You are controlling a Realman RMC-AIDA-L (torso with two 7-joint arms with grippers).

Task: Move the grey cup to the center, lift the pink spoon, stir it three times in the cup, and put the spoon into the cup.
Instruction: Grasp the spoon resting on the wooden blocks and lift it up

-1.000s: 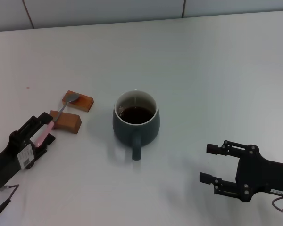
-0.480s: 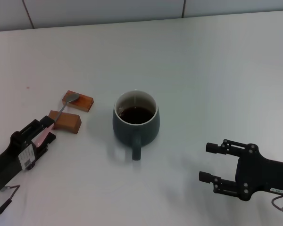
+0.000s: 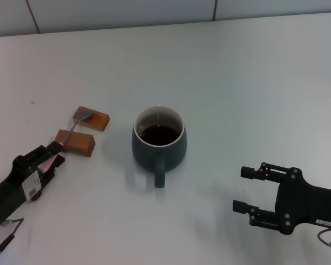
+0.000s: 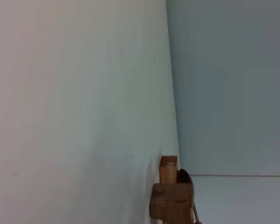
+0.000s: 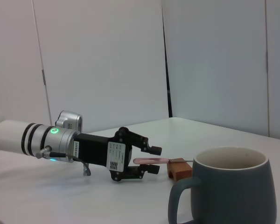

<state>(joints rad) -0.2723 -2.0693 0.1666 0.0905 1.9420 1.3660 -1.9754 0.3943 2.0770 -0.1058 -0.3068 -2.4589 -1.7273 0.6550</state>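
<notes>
The grey cup (image 3: 159, 144) stands mid-table with dark liquid inside, its handle toward me; it also shows in the right wrist view (image 5: 233, 186). The pink spoon (image 3: 71, 130) lies left of it, with its silver bowl on the far wooden block (image 3: 91, 118) and its neck over the near block (image 3: 76, 141). My left gripper (image 3: 53, 155) is closing, with its fingers either side of the pink handle (image 5: 150, 161), one above and one below. My right gripper (image 3: 243, 190) is open and empty, low at the front right, apart from the cup.
The two brown wooden blocks also show in the left wrist view (image 4: 170, 198), with the spoon's bowl (image 4: 184, 176) on them. The white table (image 3: 237, 83) reaches back to a pale wall.
My left gripper has closed partway around the pink handle, so less of the handle shows. The cup, the blocks and the right arm have not moved.
</notes>
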